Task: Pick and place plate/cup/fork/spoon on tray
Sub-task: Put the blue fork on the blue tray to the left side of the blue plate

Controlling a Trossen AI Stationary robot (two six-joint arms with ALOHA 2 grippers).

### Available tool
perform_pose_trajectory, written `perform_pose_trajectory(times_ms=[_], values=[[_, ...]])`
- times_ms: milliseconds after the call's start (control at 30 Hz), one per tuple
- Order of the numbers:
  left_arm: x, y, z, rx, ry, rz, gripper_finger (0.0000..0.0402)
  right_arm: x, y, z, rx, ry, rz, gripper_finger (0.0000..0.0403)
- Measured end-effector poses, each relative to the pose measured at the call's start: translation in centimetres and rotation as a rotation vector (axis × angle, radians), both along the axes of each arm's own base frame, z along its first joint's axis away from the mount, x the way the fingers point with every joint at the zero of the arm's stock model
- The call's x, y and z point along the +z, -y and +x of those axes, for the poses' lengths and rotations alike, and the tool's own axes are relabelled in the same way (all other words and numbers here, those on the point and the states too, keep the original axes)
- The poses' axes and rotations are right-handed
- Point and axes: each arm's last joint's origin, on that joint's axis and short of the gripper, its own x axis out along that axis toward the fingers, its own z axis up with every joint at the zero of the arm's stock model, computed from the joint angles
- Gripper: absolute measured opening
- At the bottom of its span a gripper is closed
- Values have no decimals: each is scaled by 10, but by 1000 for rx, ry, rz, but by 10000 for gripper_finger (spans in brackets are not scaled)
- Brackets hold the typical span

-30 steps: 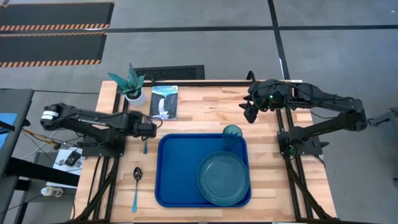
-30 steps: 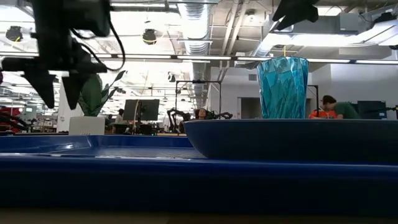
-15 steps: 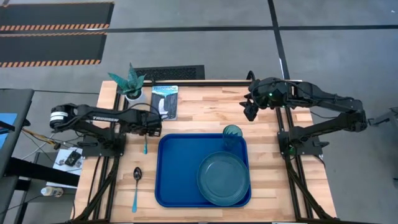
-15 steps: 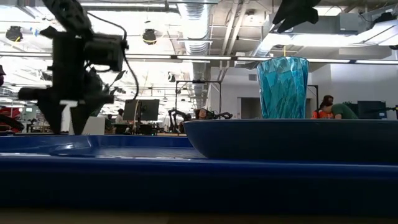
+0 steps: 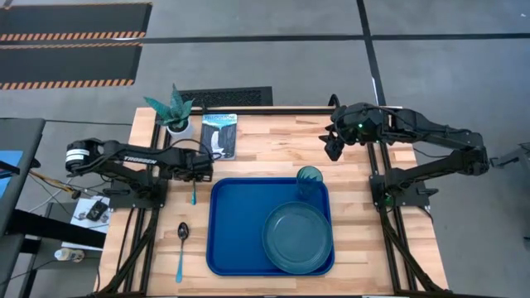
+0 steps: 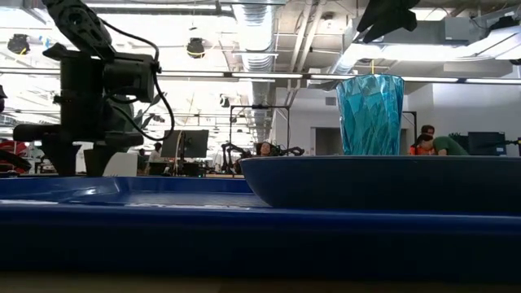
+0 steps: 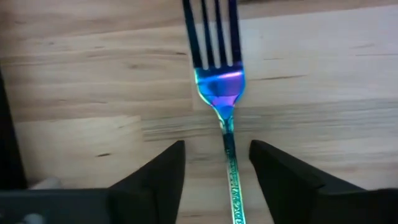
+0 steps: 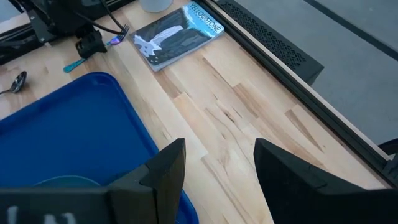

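The fork (image 7: 222, 93) lies flat on the counter (image 5: 273, 141) just left of the tray (image 5: 236, 228), its handle between the left pincer's (image 7: 214, 163) released fingers, lined up for a grab. The right pincer (image 5: 333, 147), also spread, waits above the far counter

In the high view, plate (image 5: 298, 237) and cup (image 5: 309, 178) sit on the tray (image 5: 240, 232); fork (image 5: 194, 195) and spoon (image 5: 181, 248) lie left of it.

Cup (image 6: 370, 114) upright behind plate (image 6: 383, 183) — on tray (image 6: 122, 216).
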Motion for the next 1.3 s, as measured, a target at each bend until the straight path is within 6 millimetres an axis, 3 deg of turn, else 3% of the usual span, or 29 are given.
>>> perform_pose_trajectory(times_ms=[233, 400, 667, 967, 1133, 1300], values=[[-3, 0, 4, -62, 4, -24, 62, 0, 0, 0, 0, 2, 0, 214], [-4, 0, 5, -93, -7, -27, 9, 0, 0, 0, 0, 6, -1, 214], [7, -2, 13, -113, -5, -29, 4, 0, 0, 0, 0, 6, -1, 214], [41, -5, 34, -180, 48, -41, 2, 0, 0, 0, 1, 5, -1, 214], [71, 8, 49, -220, 93, -50, 1, 0, 0, 0, 2, 5, -3, 214], [99, 34, 65, -212, 189, -43, 1, 0, 0, 0, 1, 5, -2, 214]])
